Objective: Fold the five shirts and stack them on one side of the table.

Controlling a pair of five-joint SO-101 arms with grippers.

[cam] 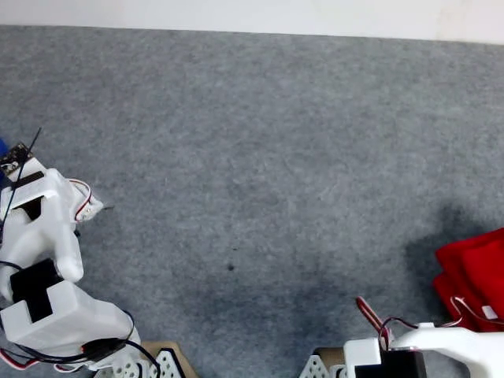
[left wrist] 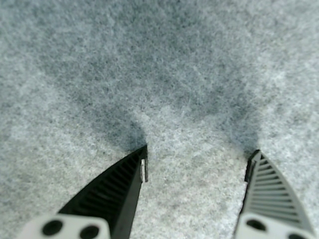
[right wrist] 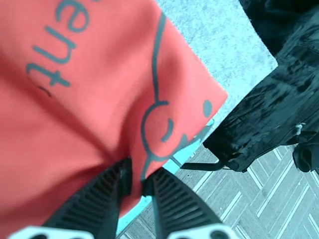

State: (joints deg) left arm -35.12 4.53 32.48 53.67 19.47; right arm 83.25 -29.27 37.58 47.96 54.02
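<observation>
A red shirt (right wrist: 75,99) with dark print lies under my right gripper (right wrist: 138,180), which is shut on a raised fold of its cloth close to the table's edge. In the high view, red shirts (cam: 472,272) lie piled at the table's right edge, just beyond the right arm (cam: 441,346). My left gripper (left wrist: 199,162) rests open on bare grey felt (left wrist: 164,74) with nothing between its fingers. The left arm (cam: 39,236) stands at the table's left side.
The grey felt table (cam: 252,157) stretches wide between the two arms. Past the table's edge by the red shirt, black fabric (right wrist: 269,109) hangs over a wooden floor (right wrist: 264,209). A pale wall (cam: 236,12) borders the far side.
</observation>
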